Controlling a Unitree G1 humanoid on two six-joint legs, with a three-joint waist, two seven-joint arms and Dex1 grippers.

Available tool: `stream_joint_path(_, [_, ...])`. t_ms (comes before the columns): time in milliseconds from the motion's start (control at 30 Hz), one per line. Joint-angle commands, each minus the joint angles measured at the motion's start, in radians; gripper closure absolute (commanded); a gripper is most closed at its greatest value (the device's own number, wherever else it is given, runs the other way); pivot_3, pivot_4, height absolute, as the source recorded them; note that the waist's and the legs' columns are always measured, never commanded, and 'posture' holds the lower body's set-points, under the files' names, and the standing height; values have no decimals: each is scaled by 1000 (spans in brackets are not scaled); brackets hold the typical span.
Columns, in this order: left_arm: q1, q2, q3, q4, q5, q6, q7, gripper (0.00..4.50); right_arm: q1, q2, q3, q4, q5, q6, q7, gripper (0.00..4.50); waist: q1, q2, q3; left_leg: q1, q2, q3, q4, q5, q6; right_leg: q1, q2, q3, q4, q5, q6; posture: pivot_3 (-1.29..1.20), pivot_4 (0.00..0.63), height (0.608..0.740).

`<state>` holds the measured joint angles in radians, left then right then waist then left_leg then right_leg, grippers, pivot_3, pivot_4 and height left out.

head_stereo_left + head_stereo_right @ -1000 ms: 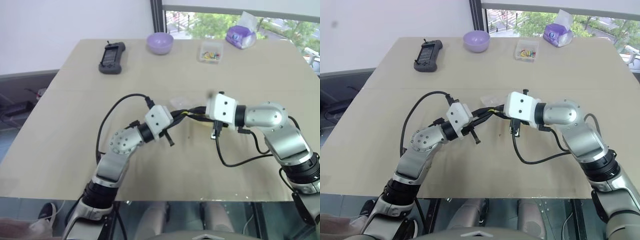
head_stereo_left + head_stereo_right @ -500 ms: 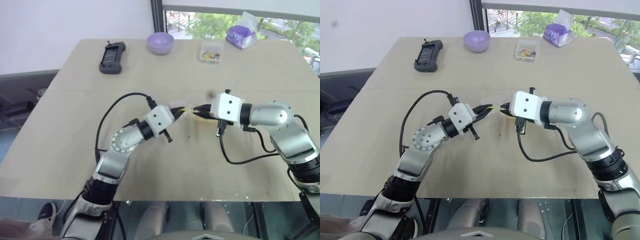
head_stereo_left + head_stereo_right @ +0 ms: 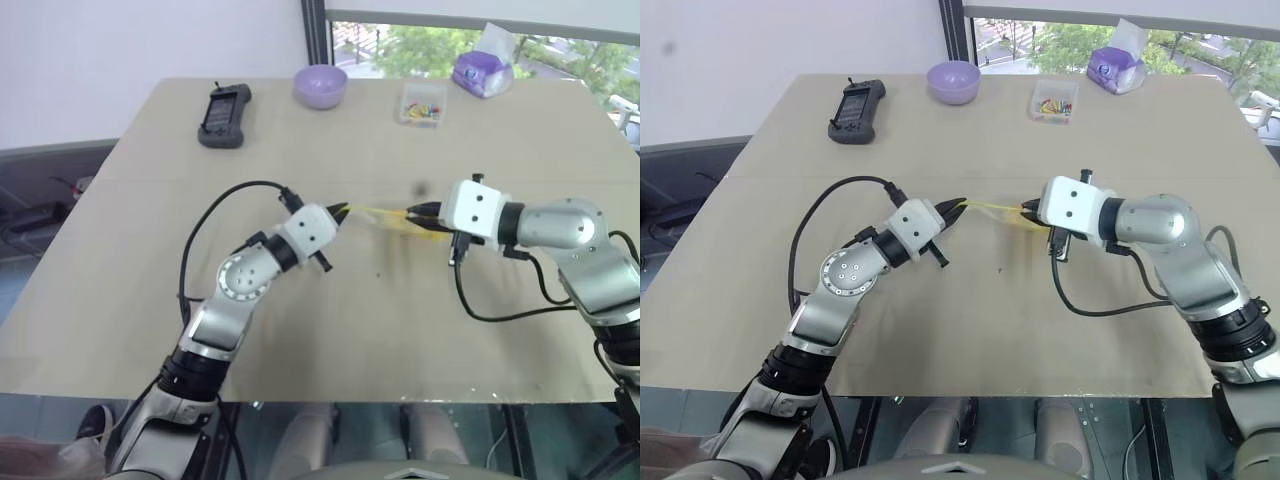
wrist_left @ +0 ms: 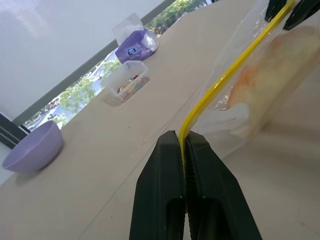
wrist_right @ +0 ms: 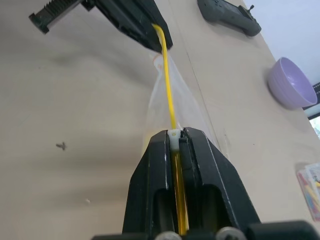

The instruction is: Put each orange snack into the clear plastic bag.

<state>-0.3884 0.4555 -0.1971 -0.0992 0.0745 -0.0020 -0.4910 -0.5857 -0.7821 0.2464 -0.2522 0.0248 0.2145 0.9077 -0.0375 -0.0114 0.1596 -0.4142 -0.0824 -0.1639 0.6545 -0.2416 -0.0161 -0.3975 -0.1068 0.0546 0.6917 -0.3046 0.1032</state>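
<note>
Bag zip is being drawn taut. Left gripper (image 3: 958, 206) and right gripper (image 3: 1026, 211) sit further apart than a second ago, each clamped on one end of the yellow strip (image 3: 992, 206) of the clear plastic bag (image 4: 250, 95); the strip, bunched between them before, now runs as a straight line. Right gripper's fingers (image 5: 172, 165) pinch the small white slider end, left gripper's fingers (image 4: 165, 165) pinch the opposite end.

Orange snack (image 4: 272, 75) is already inside the bag, hanging below the strip, just above the table (image 3: 150, 230). Judgement: loading is done and this looks like sealing or straightening the zip.

Materials: bag is thin, crinkly, transparent film, slack below the strip; strip is a narrow stiff yellow band. Snack is a rounded, pale orange-yellow, soft-looking lump, blurred through the film. Table is matte beige; lilac bowl (image 3: 320, 84) sits well beyond the bag.
</note>
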Motion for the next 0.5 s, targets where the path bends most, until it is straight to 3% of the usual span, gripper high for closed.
stream_joint_path(33, [-4, 39, 120, 34, 24, 24, 76, 4500, 13, -60, -90, 21, -31, 0, -15, 4446, -1, 0, 0, 0, 0, 0, 0, 0, 0, 0, 0, 0, 0, 0, 0, 0, 150, 740])
stream_joint_path(500, [-16, 60, 136, 68, 34, 27, 131, 4500, 59, -146, -129, 76, -41, -29, -24, 4446, -1, 0, 0, 0, 0, 1, 0, 0, 0, 0, 0, 0, 0, 0, 0, 0, 150, 740])
